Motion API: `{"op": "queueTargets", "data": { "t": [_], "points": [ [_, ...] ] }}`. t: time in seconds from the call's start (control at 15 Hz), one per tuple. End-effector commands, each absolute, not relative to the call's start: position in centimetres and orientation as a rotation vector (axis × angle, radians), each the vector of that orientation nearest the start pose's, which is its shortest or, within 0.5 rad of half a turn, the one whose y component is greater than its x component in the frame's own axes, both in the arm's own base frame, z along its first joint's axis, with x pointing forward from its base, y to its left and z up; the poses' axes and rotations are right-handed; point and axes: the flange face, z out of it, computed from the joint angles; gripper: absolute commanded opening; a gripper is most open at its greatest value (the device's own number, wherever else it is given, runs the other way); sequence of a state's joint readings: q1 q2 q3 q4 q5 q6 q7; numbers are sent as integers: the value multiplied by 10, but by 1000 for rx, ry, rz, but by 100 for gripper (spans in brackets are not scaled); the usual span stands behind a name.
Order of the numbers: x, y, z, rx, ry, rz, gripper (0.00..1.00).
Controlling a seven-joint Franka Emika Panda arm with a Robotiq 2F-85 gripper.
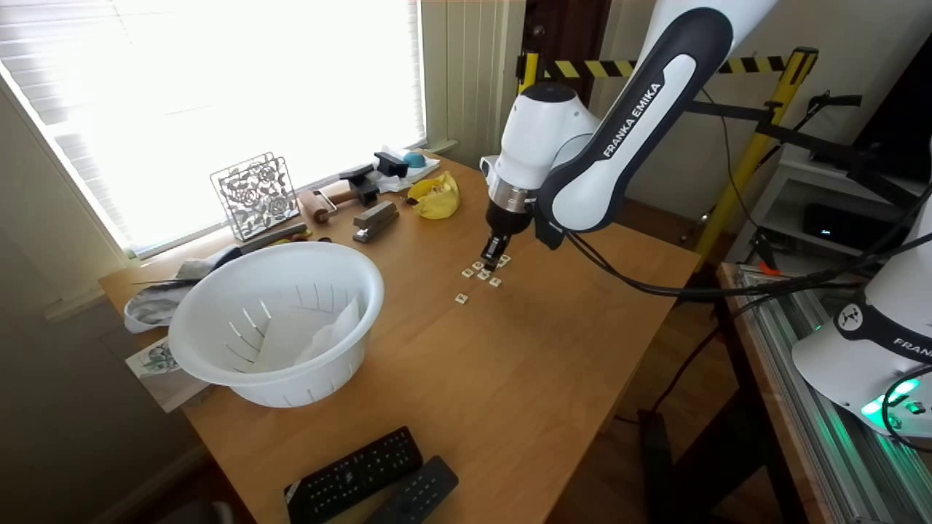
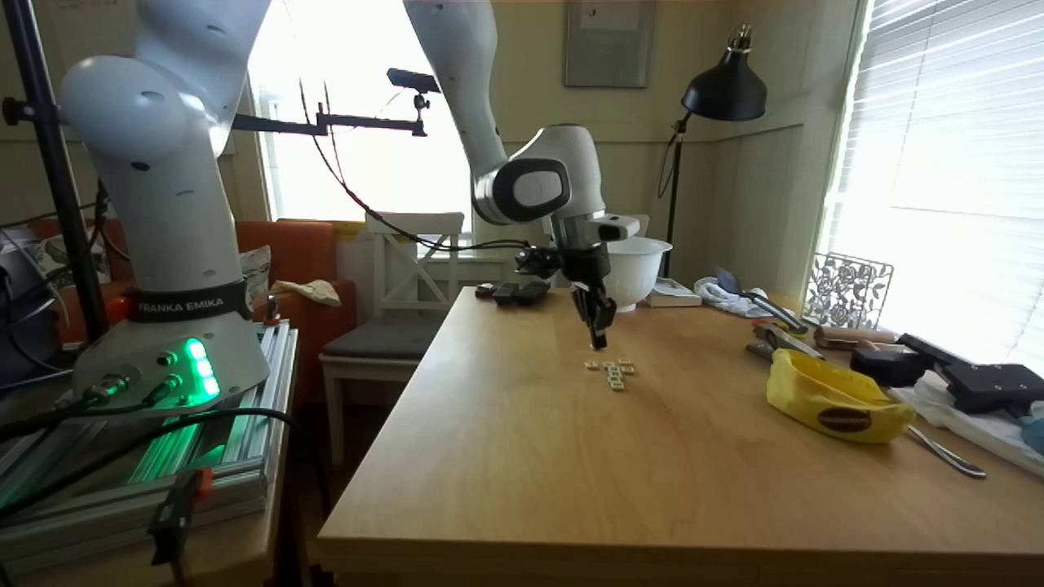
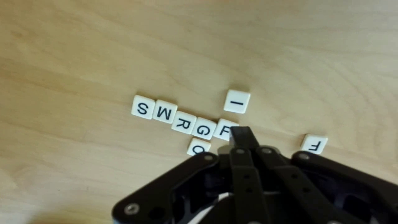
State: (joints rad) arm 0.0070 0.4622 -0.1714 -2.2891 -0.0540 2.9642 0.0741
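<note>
In an exterior view, we see the gripper point(image 1: 491, 263), pressed together and pinching nothing visible, above the letter tiles point(image 1: 467, 273) at mid-frame, on a smooth wooden table point(image 1: 546, 335). In an exterior view, a curved yellow pouch point(image 2: 816, 399) lies at lower right. In the wrist view, near the centre, five glossy square tiles already stand in an uneven row; the O tile point(image 3: 196, 145), I tile point(image 3: 237, 101) and F tile point(image 3: 314, 143) lie outside it.

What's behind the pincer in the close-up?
The table, one tile that the pincer partly covers, leaving its letter uncertain, and another tile covered at its lower edge. Anything wholly behind is hidden in the wrist view.
</note>
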Motion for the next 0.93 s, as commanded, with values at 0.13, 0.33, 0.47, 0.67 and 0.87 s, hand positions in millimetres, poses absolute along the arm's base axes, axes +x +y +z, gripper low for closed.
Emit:
{"op": "queueTargets", "data": {
  "t": [0.13, 0.33, 0.47, 0.67, 0.87],
  "points": [
    [529, -85, 171, -3275, 85, -226, 0],
    [527, -86, 167, -3320, -61, -164, 0],
    [527, -86, 165, -3342, -144, -150, 0],
    [529, -87, 164, -3325, -81, -173, 1],
    [528, -87, 164, -3326, -84, -166, 1]
  ]
}}
